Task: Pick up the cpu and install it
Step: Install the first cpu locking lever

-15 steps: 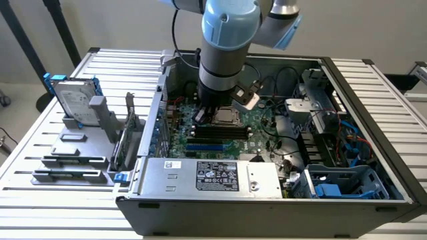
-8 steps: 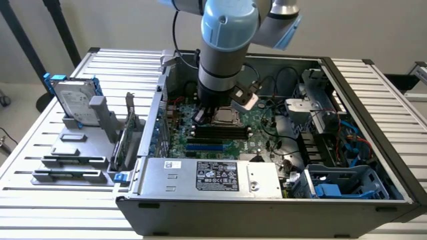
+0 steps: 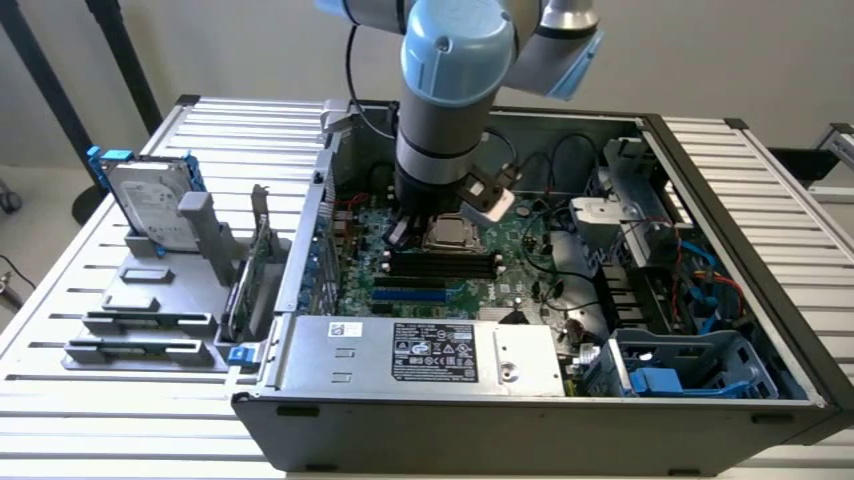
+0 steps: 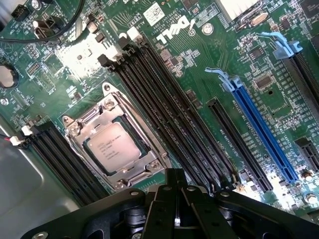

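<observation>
Below the gripper: the cpu (image 4: pixel 113 148) is seen lying flat in the motherboard socket (image 4: pixel 115 144), just beside the gripper (image 4: pixel 175 199) tip and apart from it.
Gripper state: the jaws are drawn fully together and nothing is held between them.
Cpu seating: the chip is framed by the metal retention bracket; whether the bracket is latched cannot be told.
Cpu orientation: the silver lid faces up; the outline is square, so no long axis is offered. Its edges run parallel to the memory slots (image 4: pixel 164 109) on the far side from the gripper's body.
Risk, contact: a descent with closed jaws is judged likely to scrape the lid or bracket.
Risk, pins: any sideways nudge of an unlatched chip could bend socket contacts.
Risk, neighbours: cables (image 3: pixel 567 160) inside the computer case (image 3: pixel 534 410) near the arm could be snagged.
</observation>
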### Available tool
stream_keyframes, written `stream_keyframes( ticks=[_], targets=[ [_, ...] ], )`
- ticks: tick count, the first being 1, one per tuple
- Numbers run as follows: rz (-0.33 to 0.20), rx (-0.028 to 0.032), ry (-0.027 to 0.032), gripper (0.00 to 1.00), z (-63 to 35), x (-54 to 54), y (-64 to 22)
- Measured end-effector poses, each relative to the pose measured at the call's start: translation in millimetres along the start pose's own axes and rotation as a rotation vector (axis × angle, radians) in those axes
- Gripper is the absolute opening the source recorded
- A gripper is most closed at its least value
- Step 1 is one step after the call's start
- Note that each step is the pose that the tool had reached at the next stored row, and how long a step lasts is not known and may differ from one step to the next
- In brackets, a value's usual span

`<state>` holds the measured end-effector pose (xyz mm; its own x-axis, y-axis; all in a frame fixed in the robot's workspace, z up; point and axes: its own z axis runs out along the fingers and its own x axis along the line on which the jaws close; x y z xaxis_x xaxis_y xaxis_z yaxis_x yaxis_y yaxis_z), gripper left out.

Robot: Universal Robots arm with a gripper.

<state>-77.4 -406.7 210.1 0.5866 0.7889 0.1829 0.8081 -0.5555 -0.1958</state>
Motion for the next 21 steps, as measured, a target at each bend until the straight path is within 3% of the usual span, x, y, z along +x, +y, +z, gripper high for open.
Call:
stream_keyframes(
  ticks=[21],
  targets=[
    [-0.012, 0.002, -0.0024, 0.11, 11.8, 0.9, -2.1]
  ],
)
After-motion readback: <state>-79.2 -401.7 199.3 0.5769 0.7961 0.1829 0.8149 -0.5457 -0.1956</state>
